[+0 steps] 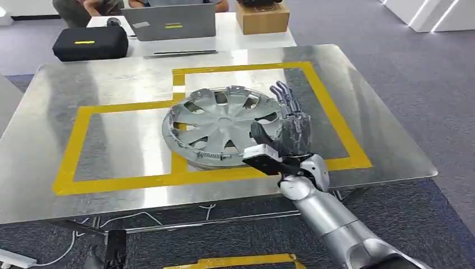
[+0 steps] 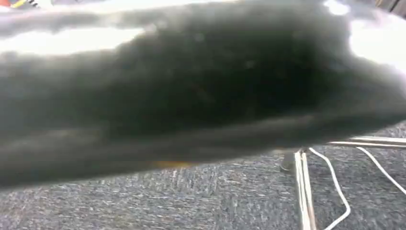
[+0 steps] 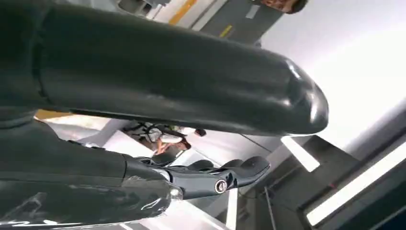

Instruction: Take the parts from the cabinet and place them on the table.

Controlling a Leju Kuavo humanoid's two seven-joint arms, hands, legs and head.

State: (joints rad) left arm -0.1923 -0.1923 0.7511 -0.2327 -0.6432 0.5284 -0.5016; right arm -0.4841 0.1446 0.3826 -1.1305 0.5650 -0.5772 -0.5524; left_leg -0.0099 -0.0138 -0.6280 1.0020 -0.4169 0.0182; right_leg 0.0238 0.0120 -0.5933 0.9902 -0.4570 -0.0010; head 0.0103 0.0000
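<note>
From the head view I see one silver wheel cover (image 1: pixel 224 125) lying flat on the metal table (image 1: pixel 112 84), roughly at the table's centre, across the yellow tape lines (image 1: pixel 73 151) marked on the surface. My right hand (image 1: pixel 288 126) stands just to the right of the wheel cover, at its right rim, palm turned toward it and fingers (image 1: pixel 283 95) extended and apart, pointing away from me. The thumb reaches toward the near right part of the rim. I cannot tell whether the palm or thumb is touching the rim or merely beside it; the hand is spread and grips nothing. The right wrist view confirms the thick thumb (image 3: pixel 191 81) and darker fingers (image 3: pixel 230 172) held straight with a gap between them and nothing in that gap.

The left wrist view shows a blurred dark mass, grey carpet (image 2: pixel 191 201), a table leg (image 2: pixel 302 191) and white cables (image 2: pixel 335 187); I cannot tell the state of the left hand from it.

Count: one wheel cover, one metal table. On a white table (image 1: pixel 252 39) beyond the far edge: one black case (image 1: pixel 89 43), one grey laptop (image 1: pixel 171 22), one cardboard box (image 1: pixel 262 18). A person (image 1: pixel 84 8) sits at the far side, partly cut off.
</note>
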